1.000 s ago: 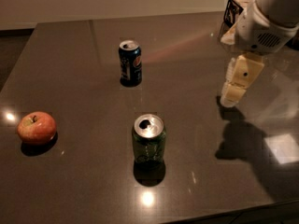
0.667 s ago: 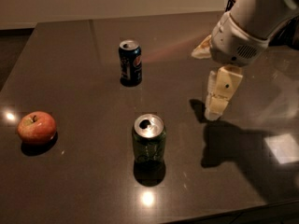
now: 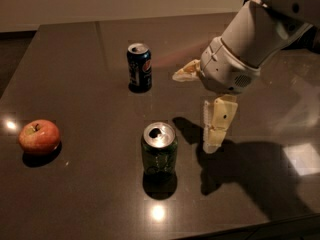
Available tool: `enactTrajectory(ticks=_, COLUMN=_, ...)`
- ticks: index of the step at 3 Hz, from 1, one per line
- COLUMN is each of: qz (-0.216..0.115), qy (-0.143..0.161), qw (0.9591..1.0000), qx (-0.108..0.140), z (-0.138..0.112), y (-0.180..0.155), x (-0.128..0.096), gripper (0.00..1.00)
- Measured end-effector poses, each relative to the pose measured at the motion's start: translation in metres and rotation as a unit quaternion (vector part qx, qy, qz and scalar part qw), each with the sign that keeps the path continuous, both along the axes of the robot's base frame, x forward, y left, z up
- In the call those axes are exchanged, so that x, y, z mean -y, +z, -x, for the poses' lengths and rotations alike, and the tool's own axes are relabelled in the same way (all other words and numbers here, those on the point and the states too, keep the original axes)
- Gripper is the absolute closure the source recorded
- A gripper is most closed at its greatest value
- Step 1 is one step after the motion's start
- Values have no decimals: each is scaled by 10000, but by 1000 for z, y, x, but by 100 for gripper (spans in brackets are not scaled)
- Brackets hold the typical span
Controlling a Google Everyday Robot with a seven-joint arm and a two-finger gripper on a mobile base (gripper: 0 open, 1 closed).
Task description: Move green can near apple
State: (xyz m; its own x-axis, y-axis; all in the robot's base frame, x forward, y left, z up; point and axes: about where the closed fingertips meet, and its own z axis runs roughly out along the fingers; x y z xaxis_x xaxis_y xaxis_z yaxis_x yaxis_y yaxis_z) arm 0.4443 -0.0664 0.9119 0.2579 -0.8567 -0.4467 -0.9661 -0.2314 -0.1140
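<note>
Dark glossy surface (image 3: 75,59) bearing dark green metal can (image 3: 159,156), probably light, rigid, slick, best gripped mid-body, hand (image 3: 193,112) spread wide beside it; round red-orange apple (image 3: 39,136) well apart.

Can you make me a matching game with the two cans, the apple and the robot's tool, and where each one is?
1. green can
2. apple
3. dark blue can
4. tool

a. far left
b. at the back
c. front middle
d. open, just right of the green can

Pairs: 1-c, 2-a, 3-b, 4-d
</note>
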Motion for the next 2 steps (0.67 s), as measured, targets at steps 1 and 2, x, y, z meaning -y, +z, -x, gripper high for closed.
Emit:
enactTrajectory(ticks=1, qz=-279, qy=537, qw=9982, qx=-2, z=15, y=-7, x=-24, gripper=0)
enactTrajectory(ticks=2, qz=-426, qy=948, qw=9946, qx=-71, z=27, y=-9, x=-43, gripper=0)
